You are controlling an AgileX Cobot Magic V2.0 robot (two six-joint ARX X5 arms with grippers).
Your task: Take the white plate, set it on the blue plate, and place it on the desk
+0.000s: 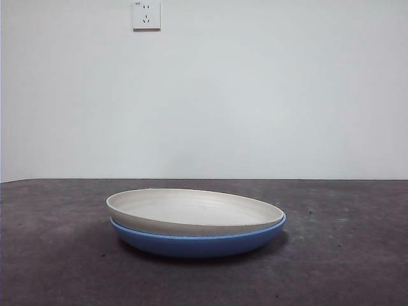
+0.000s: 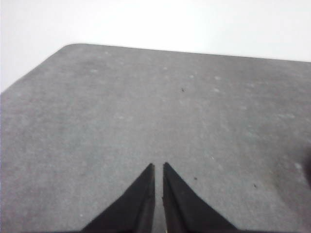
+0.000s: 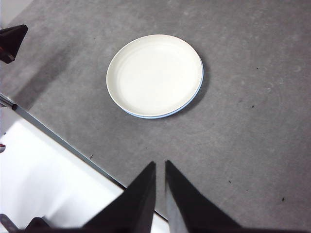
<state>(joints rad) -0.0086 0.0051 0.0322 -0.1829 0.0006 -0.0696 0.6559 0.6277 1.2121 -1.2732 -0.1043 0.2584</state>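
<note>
The white plate (image 1: 191,210) lies stacked in the blue plate (image 1: 197,244) on the desk (image 1: 344,255), slightly tilted in the front view. In the right wrist view the white plate (image 3: 154,74) covers the blue plate (image 3: 194,95), of which only a thin rim shows. My right gripper (image 3: 160,165) is shut and empty, well above and away from the plates, near the desk edge. My left gripper (image 2: 158,166) is shut and empty over bare desk (image 2: 146,107), no plate in its view.
A wall socket (image 1: 146,14) is on the white wall behind. The desk edge (image 3: 58,141) runs past the right gripper. The other arm's black tip (image 3: 12,41) shows at the side of the right wrist view.
</note>
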